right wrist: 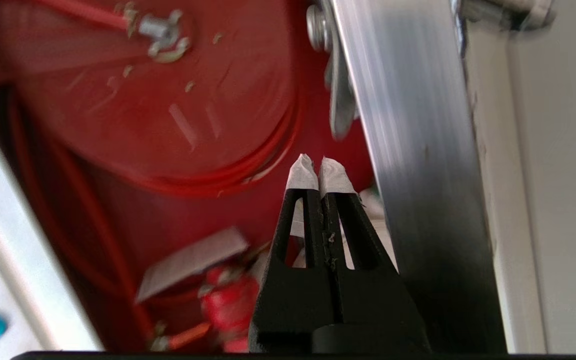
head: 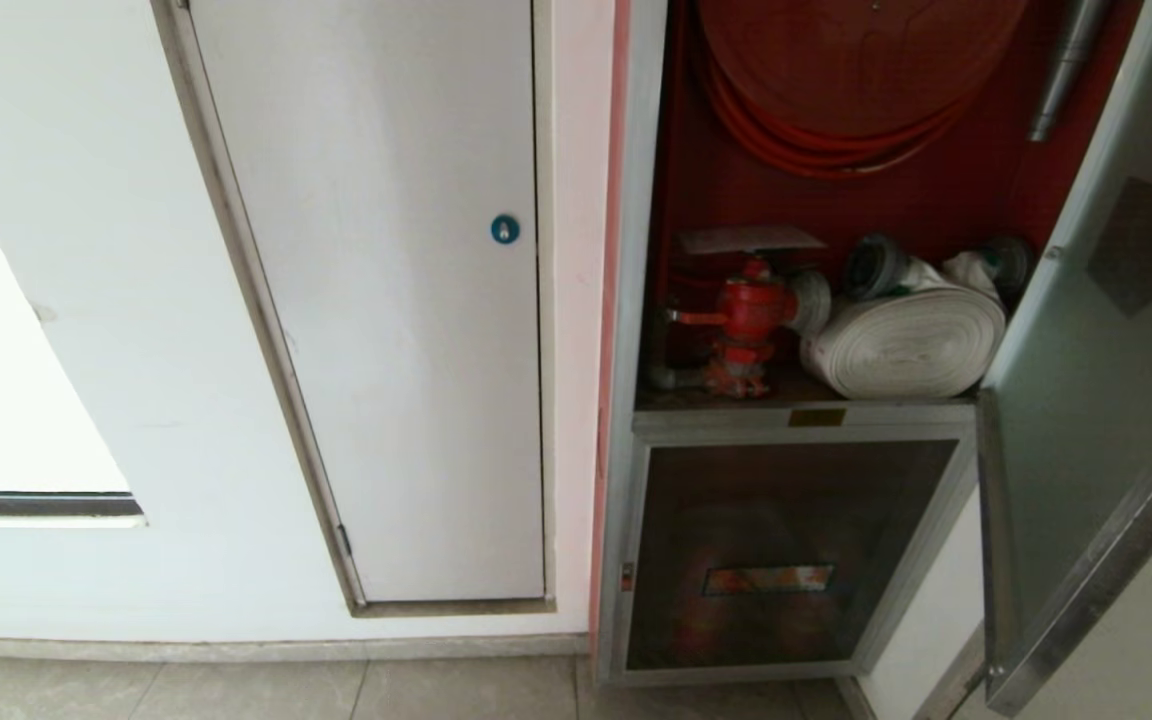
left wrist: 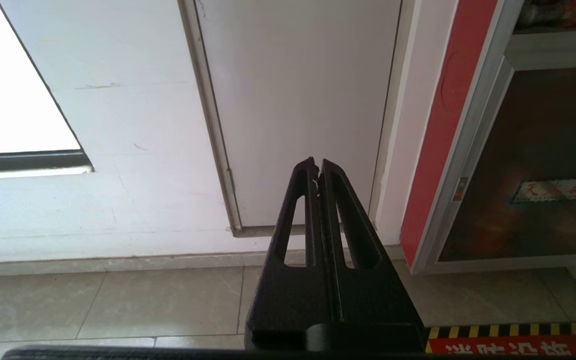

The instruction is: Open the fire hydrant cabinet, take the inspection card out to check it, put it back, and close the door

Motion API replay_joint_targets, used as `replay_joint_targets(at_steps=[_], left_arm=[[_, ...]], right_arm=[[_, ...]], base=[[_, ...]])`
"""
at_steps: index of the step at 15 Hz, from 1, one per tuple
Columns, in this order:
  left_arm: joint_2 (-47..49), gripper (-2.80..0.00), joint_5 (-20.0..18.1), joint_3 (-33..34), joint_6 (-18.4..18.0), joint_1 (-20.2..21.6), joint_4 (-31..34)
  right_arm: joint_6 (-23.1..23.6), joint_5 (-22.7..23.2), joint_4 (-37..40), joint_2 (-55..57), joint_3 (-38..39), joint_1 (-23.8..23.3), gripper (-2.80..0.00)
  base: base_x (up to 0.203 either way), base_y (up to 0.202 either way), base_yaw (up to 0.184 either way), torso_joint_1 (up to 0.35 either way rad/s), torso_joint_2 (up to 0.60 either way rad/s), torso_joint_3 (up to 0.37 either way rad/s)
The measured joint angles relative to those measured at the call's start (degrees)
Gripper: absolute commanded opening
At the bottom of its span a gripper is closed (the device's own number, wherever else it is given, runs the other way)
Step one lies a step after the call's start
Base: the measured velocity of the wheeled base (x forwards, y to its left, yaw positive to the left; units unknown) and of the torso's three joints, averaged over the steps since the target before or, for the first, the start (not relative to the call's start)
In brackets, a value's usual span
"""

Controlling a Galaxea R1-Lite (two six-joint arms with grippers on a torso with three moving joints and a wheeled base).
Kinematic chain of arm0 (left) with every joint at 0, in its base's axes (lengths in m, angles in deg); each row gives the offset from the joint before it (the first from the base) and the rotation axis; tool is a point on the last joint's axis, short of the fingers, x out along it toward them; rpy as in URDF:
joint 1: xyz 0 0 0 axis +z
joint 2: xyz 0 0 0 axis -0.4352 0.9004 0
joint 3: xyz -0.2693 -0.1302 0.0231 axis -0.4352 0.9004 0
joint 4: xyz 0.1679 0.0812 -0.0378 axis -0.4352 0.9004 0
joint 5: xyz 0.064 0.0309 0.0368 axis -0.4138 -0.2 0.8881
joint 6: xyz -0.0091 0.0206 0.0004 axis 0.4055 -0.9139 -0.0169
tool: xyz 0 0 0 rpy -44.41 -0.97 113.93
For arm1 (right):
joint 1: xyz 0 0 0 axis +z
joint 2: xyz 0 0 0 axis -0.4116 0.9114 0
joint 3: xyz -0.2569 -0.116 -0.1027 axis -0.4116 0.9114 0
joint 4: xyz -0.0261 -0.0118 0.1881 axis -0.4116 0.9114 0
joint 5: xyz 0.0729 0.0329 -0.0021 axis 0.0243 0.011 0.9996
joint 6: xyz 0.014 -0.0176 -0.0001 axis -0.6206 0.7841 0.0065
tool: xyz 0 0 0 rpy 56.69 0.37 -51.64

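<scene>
Chinese text on the red floor sign and the cabinet's lower panel; no legible numbers.

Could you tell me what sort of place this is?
Probably a corridor in a public or commercial building: a wall-mounted fire hydrant cabinet stands open, with hose reel and red valve inside, next to a plain white service door above a tiled floor.

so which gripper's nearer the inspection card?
Right. The right gripper, shut and empty, is up by the open door's frame facing the cabinet interior, with the inspection card on the red valve below. The left gripper is shut, held well above the floor.
</scene>
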Motion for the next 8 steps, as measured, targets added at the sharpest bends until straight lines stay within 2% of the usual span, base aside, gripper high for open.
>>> replay_joint_targets(at_steps=[8], left_arm=[[0.0, -2.80, 0.0, 0.0, 0.0, 0.0, 0.0]], right_arm=[[0.0, -0.9, 1.4, -2.4, 1.3, -11.1, -2.80]], base=[[0.000, 0.000, 0.000, 0.000, 0.00, 0.000]])
